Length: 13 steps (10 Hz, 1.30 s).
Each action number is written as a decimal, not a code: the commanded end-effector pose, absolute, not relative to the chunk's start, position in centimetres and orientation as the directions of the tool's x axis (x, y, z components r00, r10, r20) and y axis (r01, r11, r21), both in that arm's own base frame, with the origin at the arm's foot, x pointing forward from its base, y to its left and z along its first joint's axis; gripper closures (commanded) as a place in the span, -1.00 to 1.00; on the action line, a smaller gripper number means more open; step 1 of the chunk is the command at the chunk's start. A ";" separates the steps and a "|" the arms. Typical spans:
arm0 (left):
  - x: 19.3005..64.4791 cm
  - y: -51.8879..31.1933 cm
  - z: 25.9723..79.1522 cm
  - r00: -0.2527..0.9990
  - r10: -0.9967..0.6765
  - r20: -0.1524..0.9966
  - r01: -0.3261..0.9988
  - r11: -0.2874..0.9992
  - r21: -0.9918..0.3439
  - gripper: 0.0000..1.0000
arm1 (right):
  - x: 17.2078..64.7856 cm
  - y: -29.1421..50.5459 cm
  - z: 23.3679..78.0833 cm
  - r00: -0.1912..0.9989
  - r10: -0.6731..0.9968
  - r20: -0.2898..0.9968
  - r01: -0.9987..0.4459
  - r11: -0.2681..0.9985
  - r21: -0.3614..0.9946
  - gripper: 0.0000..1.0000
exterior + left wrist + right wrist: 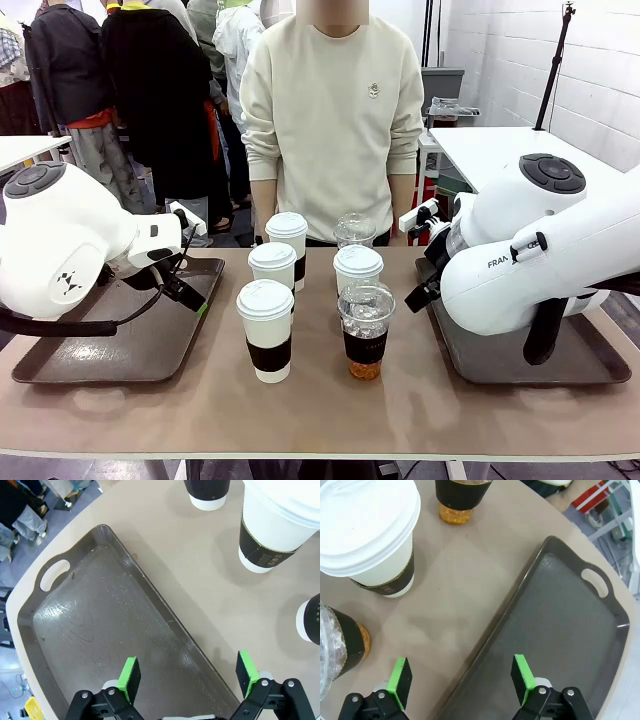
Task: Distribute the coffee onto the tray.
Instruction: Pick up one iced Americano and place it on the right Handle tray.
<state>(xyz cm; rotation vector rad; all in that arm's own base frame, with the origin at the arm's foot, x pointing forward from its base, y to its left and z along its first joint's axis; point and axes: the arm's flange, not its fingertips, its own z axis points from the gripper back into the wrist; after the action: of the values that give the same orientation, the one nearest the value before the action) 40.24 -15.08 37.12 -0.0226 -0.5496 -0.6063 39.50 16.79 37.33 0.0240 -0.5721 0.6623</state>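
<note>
White-lidded cups (265,330) stand upright mid-desk (300,420); we note left fingers (131,677) and right fingers (522,677) released, empty, over their trays (130,360), cups inboard of each.

paper cups (265,318): white all over, lids included, each wrapped in a dark brown sleeve
iced cups (366,312): clear plastic; ice is seen over amber coffee in the front one, which is banded by a dark sleeve
left tray (100,350): dark grey-brown, plain
right tray (490,362): same dark grey-brown
table (320,410): flat tan, plain
left arm (60,250), right arm (530,260): white shells, capped in dark grey
left gripper (187,667): black, tipped with bright green pads
right gripper (461,670): black and green too
sweater (335,120): cream, small emblem on the chest
</note>
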 end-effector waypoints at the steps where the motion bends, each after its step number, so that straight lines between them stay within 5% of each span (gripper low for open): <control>1: 40.3 -15.1 37.1 0.684 -0.535 0.497 0.546 0.826 0.137 -1.00 | 39.5 16.8 37.3 0.641 0.574 0.509 -0.587 0.794 -0.156 -1.00; 5: 40.2 -15.1 37.7 0.684 -0.531 0.501 0.545 0.828 0.134 -1.00 | 39.6 16.6 37.7 0.643 0.567 0.515 -0.586 0.797 -0.146 -1.00; 13: 38.5 -14.4 49.1 0.620 -0.483 0.619 0.622 0.783 -0.012 -1.00 | 36.0 11.3 47.5 0.539 0.481 0.691 -0.658 0.753 -0.010 -1.00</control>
<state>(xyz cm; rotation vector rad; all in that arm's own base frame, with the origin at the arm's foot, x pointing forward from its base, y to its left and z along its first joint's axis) 38.58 -15.92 48.68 -0.1787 -0.6244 -0.6239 37.21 13.14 48.11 0.2014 -0.7151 0.6473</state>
